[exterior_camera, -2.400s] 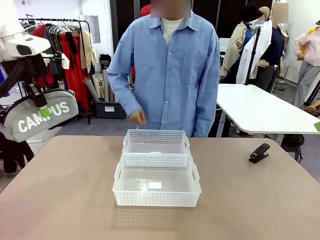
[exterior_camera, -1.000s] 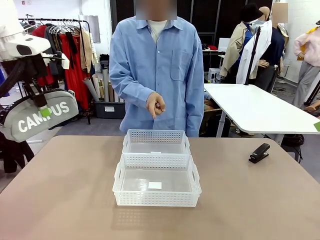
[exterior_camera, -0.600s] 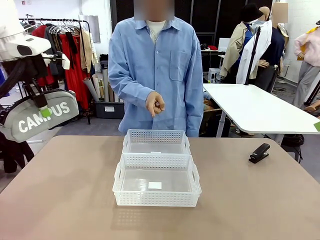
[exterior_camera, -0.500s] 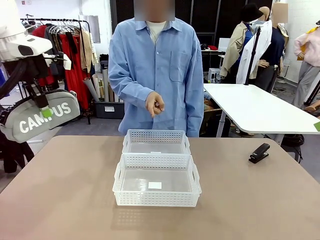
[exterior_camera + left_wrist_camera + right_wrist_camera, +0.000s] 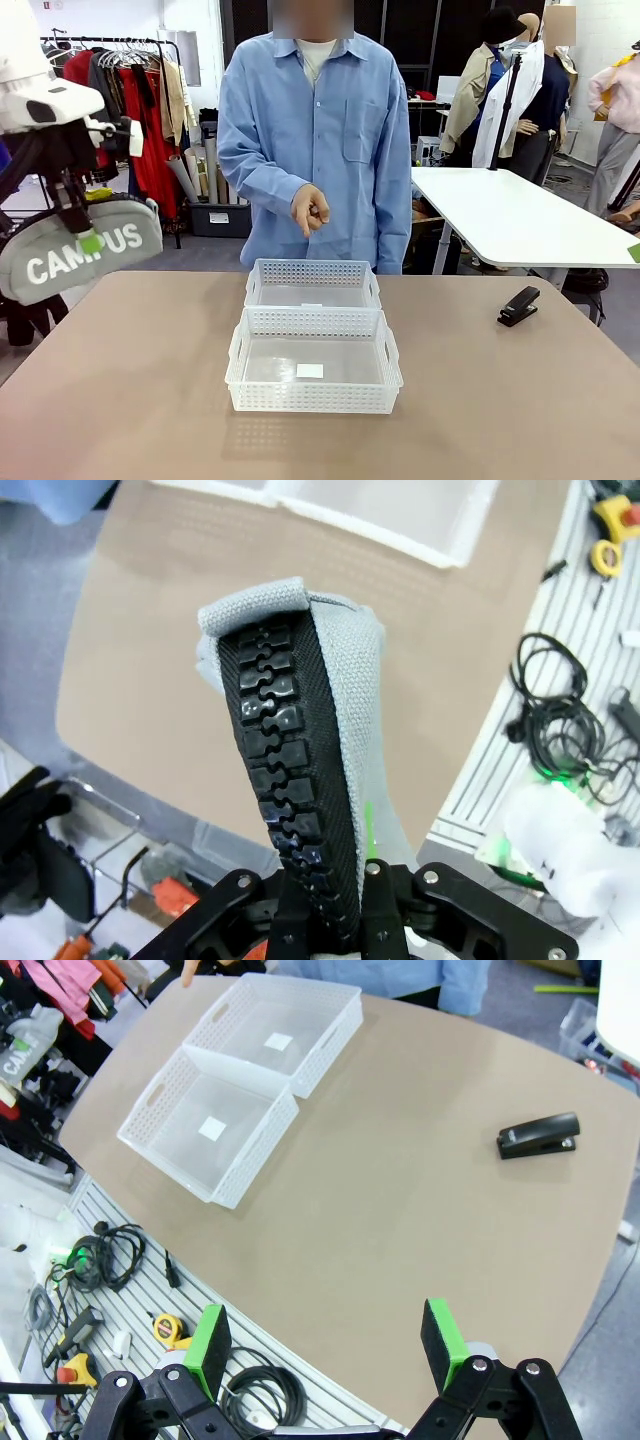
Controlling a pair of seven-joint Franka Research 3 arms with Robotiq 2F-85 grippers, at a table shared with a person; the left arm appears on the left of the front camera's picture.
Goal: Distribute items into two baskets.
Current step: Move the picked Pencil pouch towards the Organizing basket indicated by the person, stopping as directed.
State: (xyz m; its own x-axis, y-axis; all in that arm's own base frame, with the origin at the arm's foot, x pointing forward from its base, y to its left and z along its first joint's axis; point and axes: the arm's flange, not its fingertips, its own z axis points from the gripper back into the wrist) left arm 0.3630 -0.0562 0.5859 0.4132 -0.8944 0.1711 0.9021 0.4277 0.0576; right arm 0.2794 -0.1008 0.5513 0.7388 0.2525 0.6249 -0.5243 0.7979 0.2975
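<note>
- Pouch bag (image 5: 75, 258): its left end was cut off by the front view's edge.
- Left gripper (image 5: 332, 915): its fingertips were hidden behind the bag's black zipper strip (image 5: 290, 780).
- Baskets (image 5: 400, 510): cropped by the left wrist view's top edge.
- Sticker (image 5: 310, 370) in the near basket: the print was too small to read.
- Person (image 5: 380, 972): cut off at the right wrist view's top edge, with a blue sleeve (image 5: 468, 985) left showing.

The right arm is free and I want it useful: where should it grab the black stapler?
Across its long sides at mid-body, from straight above: the stapler lies flat on the table, slim, with nothing close beside it.
</note>
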